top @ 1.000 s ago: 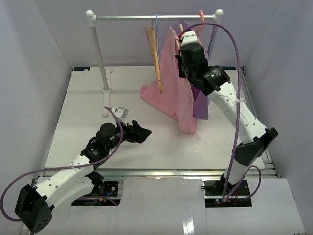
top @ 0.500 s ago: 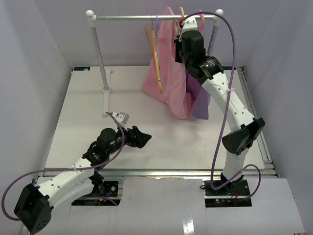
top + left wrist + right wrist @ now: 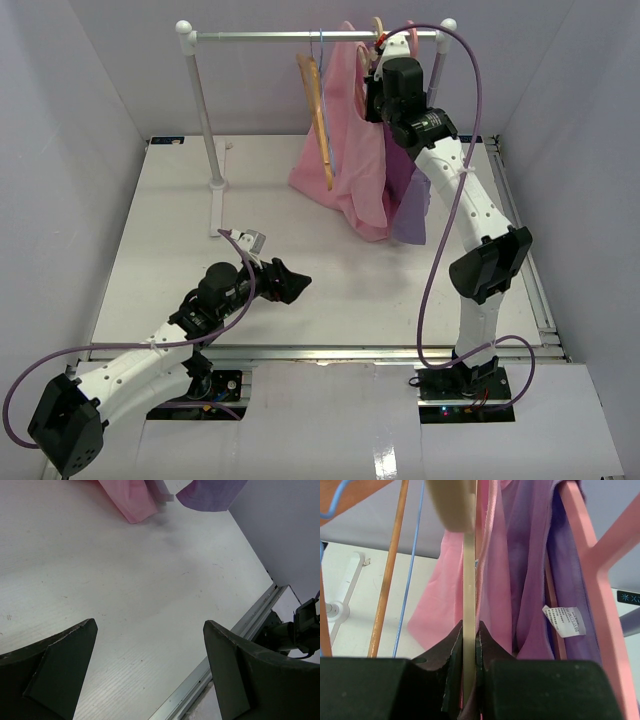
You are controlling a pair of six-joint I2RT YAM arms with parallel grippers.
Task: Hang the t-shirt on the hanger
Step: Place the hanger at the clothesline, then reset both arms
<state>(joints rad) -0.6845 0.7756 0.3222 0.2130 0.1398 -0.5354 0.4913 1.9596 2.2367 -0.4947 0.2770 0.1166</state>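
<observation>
While jaws clamp the hanger (image 3: 469, 605), tag (image 3: 563, 621) text blurs.

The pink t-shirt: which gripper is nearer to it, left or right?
Right. The right gripper is up at the rail, shut on the hanger carrying the t-shirt. The left gripper hangs open, low over the table, well apart from it.

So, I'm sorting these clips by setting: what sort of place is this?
Probably a robotics lab cell: a white table boxed in by plain grey walls, left arm and right arm bolted at its near edge, a small clothes rail standing on it.
</observation>
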